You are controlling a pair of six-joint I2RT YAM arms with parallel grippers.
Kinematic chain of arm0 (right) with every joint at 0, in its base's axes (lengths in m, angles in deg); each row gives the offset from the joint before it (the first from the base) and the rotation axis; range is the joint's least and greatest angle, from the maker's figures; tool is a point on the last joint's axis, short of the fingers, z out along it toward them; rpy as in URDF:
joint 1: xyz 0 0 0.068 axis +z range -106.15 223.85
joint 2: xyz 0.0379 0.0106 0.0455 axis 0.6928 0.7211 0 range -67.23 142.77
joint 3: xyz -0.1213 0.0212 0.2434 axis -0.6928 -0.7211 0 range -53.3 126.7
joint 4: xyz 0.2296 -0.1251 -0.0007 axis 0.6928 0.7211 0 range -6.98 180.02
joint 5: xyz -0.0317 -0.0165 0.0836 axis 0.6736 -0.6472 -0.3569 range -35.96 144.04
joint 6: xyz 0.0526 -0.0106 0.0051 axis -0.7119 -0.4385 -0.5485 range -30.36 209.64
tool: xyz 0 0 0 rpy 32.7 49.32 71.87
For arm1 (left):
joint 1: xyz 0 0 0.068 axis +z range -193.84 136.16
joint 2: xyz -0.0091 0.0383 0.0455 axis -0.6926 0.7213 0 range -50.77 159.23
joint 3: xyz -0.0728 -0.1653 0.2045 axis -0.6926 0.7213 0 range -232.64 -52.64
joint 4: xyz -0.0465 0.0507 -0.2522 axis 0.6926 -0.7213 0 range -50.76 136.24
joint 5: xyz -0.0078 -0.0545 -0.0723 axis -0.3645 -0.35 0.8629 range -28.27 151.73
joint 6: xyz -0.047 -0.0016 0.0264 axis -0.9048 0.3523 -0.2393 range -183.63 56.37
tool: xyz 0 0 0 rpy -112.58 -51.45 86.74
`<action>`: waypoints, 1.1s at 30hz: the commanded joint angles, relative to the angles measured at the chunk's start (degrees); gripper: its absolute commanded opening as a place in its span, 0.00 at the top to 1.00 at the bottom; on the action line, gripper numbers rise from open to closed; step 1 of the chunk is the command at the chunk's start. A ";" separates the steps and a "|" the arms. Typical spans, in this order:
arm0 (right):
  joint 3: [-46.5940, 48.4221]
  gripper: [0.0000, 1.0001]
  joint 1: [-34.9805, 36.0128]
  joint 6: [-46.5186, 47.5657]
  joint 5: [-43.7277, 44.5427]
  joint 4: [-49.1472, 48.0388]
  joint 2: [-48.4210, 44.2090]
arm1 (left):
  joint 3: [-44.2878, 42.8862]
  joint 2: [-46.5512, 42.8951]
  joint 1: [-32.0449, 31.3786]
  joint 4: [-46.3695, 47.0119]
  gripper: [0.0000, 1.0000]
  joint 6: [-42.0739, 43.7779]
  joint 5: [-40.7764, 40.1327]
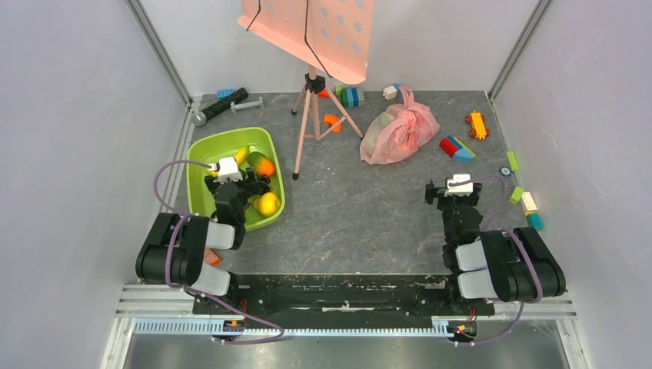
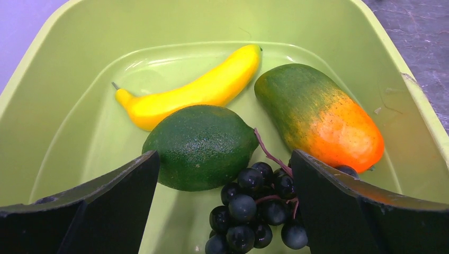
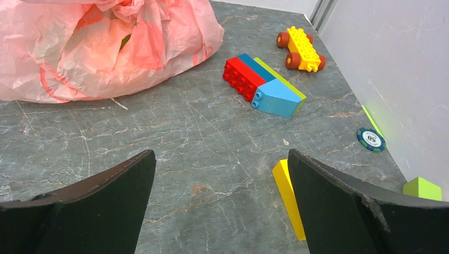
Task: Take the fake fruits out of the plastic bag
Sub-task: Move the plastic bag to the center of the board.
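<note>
The pink plastic bag [image 1: 400, 127] lies bunched at the back right of the table. In the right wrist view the bag [image 3: 100, 47] shows something green through a fold. A green bin [image 1: 223, 140] on the left holds a banana [image 2: 201, 87], a mango [image 2: 317, 114], a dark green lime-like fruit [image 2: 201, 145], black grapes [image 2: 254, 211] and a yellow fruit [image 1: 268, 203]. My left gripper [image 1: 247, 183] hangs open and empty over the bin [image 2: 63, 106], just above the grapes. My right gripper [image 1: 452, 196] is open and empty above bare table, in front of the bag.
A rigid pink perforated panel [image 1: 311, 31] on a tripod [image 1: 314, 108] stands at the back centre. Toy blocks [image 3: 259, 82], a yellow toy car [image 3: 299, 46], a chip [image 3: 370, 139], a yellow wedge [image 3: 288, 196] and a green block [image 3: 422, 188] lie at the right. Tools [image 1: 223, 104] lie back left.
</note>
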 commanded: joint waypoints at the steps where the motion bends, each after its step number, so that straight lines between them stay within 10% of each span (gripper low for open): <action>1: -5.25 0.02 0.15 0.42 0.55 -2.21 0.07 | -1.47 0.19 0.19 1.71 0.00 1.02 0.54; 16: -5.21 0.02 0.19 0.40 0.37 -2.12 0.10 | 0.47 -6.57 0.19 -0.37 0.00 2.16 3.57; 24: -4.81 0.02 0.16 0.31 0.61 0.03 -1.88 | -2.08 -20.17 -0.23 -18.05 0.00 -3.04 1.85; 33: 8.87 0.02 0.15 -11.30 9.10 29.09 -16.77 | -12.68 -31.32 -0.57 -45.75 0.00 -21.22 -6.45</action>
